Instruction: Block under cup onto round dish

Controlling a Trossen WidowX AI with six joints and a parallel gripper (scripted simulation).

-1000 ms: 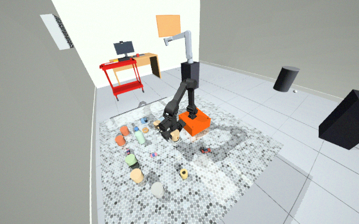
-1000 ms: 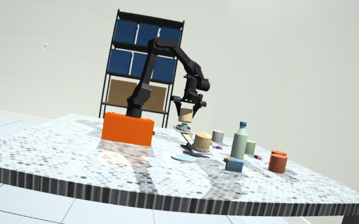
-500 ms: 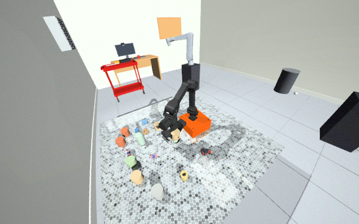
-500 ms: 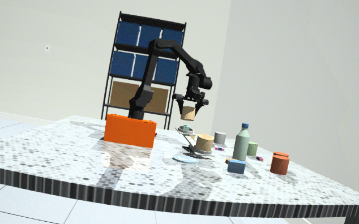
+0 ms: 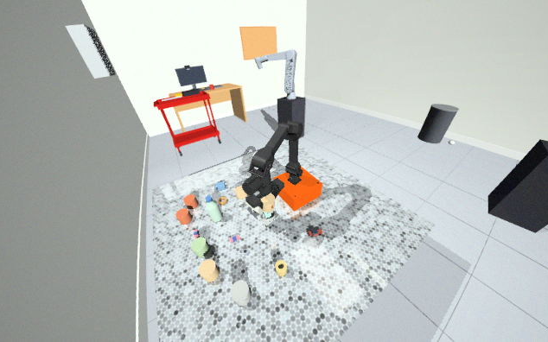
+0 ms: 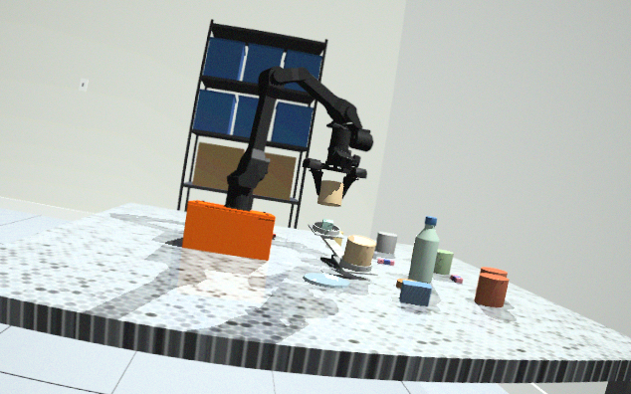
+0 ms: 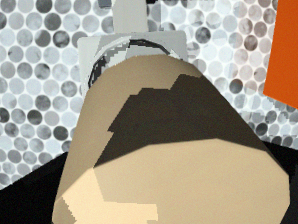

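My gripper (image 5: 268, 203) (image 6: 331, 192) (image 7: 157, 153) is shut on a tan cup (image 5: 269, 199) (image 6: 330, 198) (image 7: 200, 175), held in the air above the raised end of the balance (image 6: 332, 246) (image 7: 130, 19). A small teal block (image 5: 268, 214) (image 6: 327, 223) sits uncovered on that raised end; the cup hides it in the wrist view. The other tan cup (image 5: 240, 193) (image 6: 359, 251) stands on the balance's low end. The light blue round dish (image 6: 325, 281) lies flat on the table beside the balance, with no cup above it; I cannot make it out in the top view.
A green bottle (image 5: 214, 212) (image 6: 423, 256), a blue block (image 5: 220, 186) (image 6: 415, 294) and an orange ring (image 5: 221, 199) are beyond the balance's low end. Red cups (image 5: 183, 217) (image 6: 491, 291) stand farther out. The orange box (image 5: 296, 194) (image 6: 228, 231) is at the arm's base.
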